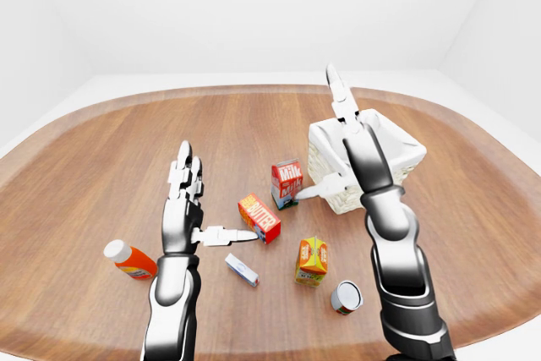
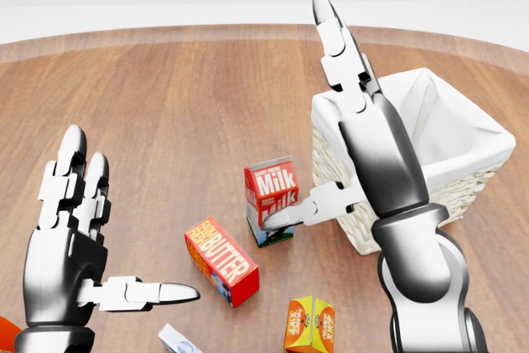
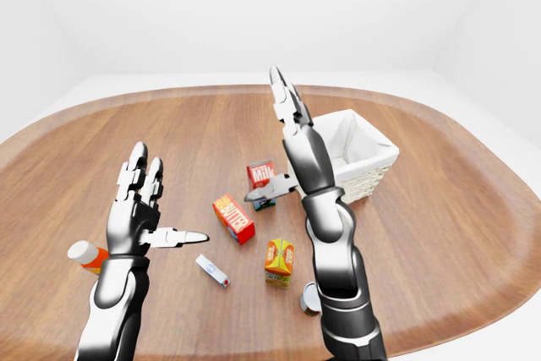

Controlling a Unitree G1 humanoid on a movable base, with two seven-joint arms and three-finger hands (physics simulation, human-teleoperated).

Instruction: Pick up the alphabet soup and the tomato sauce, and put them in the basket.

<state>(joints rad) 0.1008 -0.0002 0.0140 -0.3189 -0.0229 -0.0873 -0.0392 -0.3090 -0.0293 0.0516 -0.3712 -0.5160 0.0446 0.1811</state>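
One small can (image 1: 347, 297) with a grey lid lies near the table's bottom edge in the left-eye view, just left of my right forearm; its label is too small to read. No second can shows. The white-lined wicker basket (image 2: 430, 134) stands at the right. My right hand (image 2: 302, 117) is raised over the basket's left rim, open, fingers pointing up, with its thumb tip in front of the milk carton (image 2: 271, 196). My left hand (image 2: 128, 221) hovers open at lower left, holding nothing.
A butter box (image 2: 221, 259) lies below the milk carton. An orange juice carton (image 2: 310, 324) stands right of a small white-and-blue box (image 1: 242, 270). An orange bottle with a white cap (image 1: 128, 259) lies at the left. The wooden table's edge (image 1: 270, 348) runs along the bottom.
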